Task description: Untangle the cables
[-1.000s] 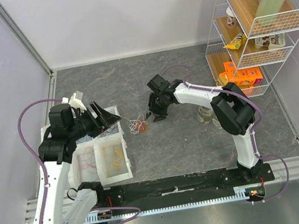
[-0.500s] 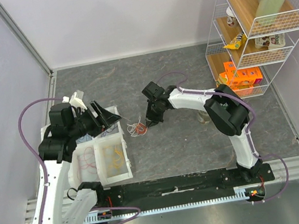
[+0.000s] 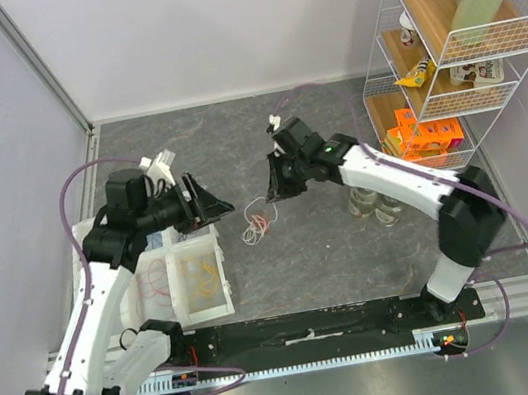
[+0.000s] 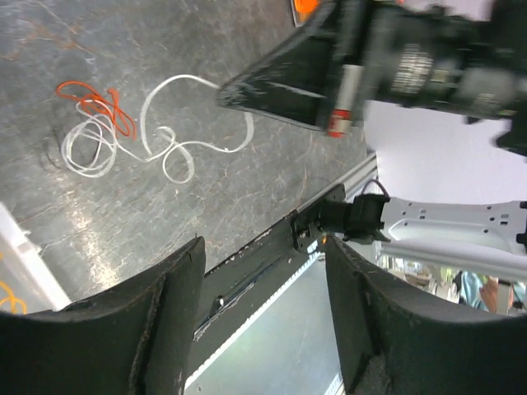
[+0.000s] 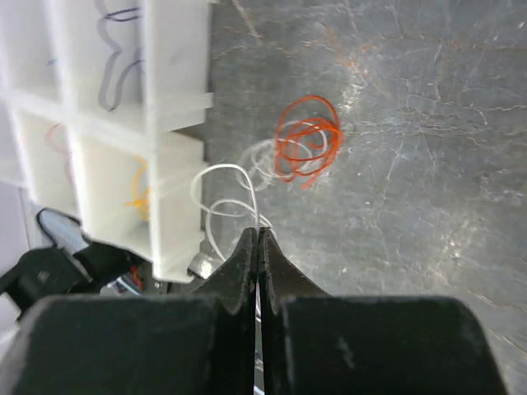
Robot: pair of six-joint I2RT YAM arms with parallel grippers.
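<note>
A small tangle of cables (image 3: 255,227) lies on the grey table, with white loops (image 4: 165,136) and a red-orange loop (image 4: 99,103) caught together. My right gripper (image 3: 276,191) hangs just above and to the right of the tangle, shut on a white cable (image 5: 222,177) that runs up from the pile into its tips (image 5: 258,234). The red-orange loop (image 5: 306,136) stays on the table beyond it. My left gripper (image 3: 213,206) hovers left of the tangle, open (image 4: 263,247) with nothing between its fingers.
A white compartment tray (image 3: 217,266) holding sorted yellow, red and dark wires sits by the left arm, also in the right wrist view (image 5: 177,74). Clear jars (image 3: 370,202) stand under the right arm. A wire shelf (image 3: 442,46) with bottles and orange boxes fills the right.
My right gripper shut on the white cable and rose back to the right, drawing a strand out of the pile. My left arm swung right, closer to the tangle.
</note>
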